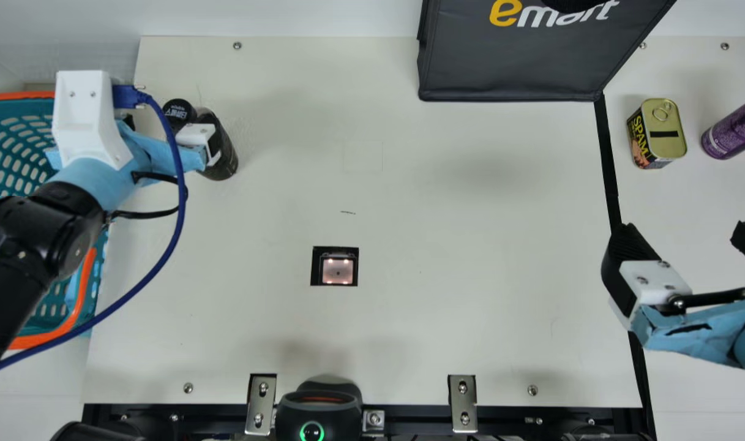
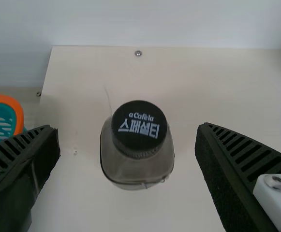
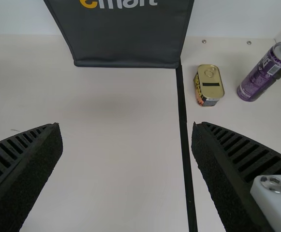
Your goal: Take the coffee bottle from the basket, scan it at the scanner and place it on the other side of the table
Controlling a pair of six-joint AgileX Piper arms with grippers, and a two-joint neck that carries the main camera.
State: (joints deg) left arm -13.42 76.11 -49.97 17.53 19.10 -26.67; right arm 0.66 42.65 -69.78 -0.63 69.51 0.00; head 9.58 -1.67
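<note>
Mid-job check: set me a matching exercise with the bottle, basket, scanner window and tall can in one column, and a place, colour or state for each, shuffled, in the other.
Things:
1. bottle
2. basket
3. scanner window
4. tall can

Descriptions:
A. purple, near the main view's right edge
B. teal with an orange rim
C. black-capped, outside the basket
D. dark-framed square in the table, lit

Pairs: 1-C, 2-B, 3-D, 4-A
</note>
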